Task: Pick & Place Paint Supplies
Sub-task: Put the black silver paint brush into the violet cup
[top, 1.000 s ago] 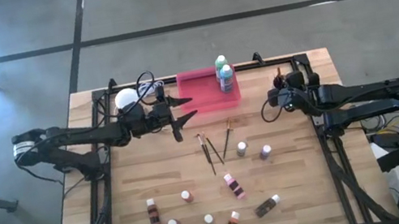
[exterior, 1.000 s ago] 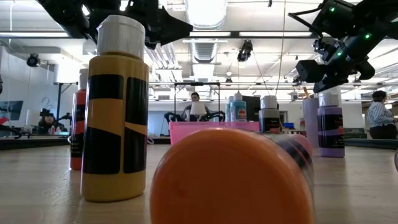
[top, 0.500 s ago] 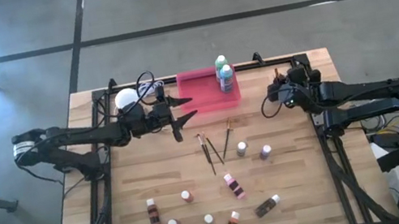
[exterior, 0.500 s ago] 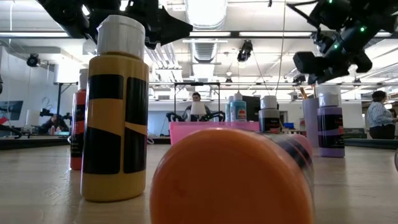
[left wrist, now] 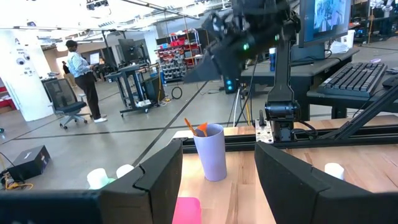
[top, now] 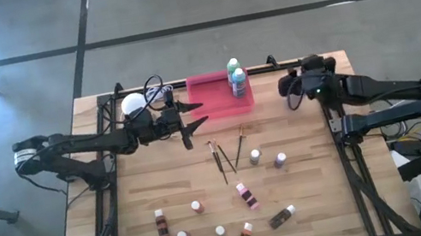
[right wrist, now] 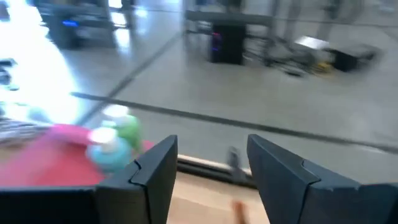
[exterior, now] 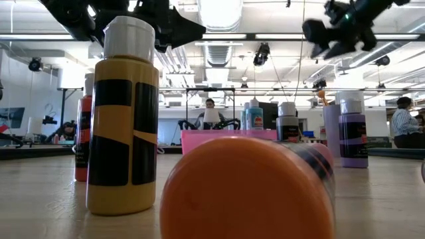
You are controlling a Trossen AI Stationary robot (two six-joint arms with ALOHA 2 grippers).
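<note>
Several small white-capped bottles [top: 211, 222] stand or lie on the near half of the table. Thin paintbrushes [top: 226, 154] lie flat at its middle. A green bottle [top: 233, 69] and a blue bottle [top: 239, 85] stand on the pink tray [top: 211, 96] at the far edge. A lavender cup [left wrist: 209, 151] holding orange-tipped brushes stands at the far right. My right gripper [top: 283, 86] [right wrist: 211, 142] hangs open high above that corner, with nothing between its fingers. My left gripper [top: 196, 119] [left wrist: 217, 148] is open and level, just left of the tray.
A white globe lamp [top: 132, 104] with a cord sits at the far left. In the low view a yellow-and-black bottle [exterior: 123, 119] and a lying orange bottle [exterior: 246, 189] fill the foreground. Bare wood lies between the brushes and the tray.
My right gripper has risen well above the table and drifted toward the far edge, tipping closer to level. My left arm and all the bottles and the brushes on the table have kept still.
</note>
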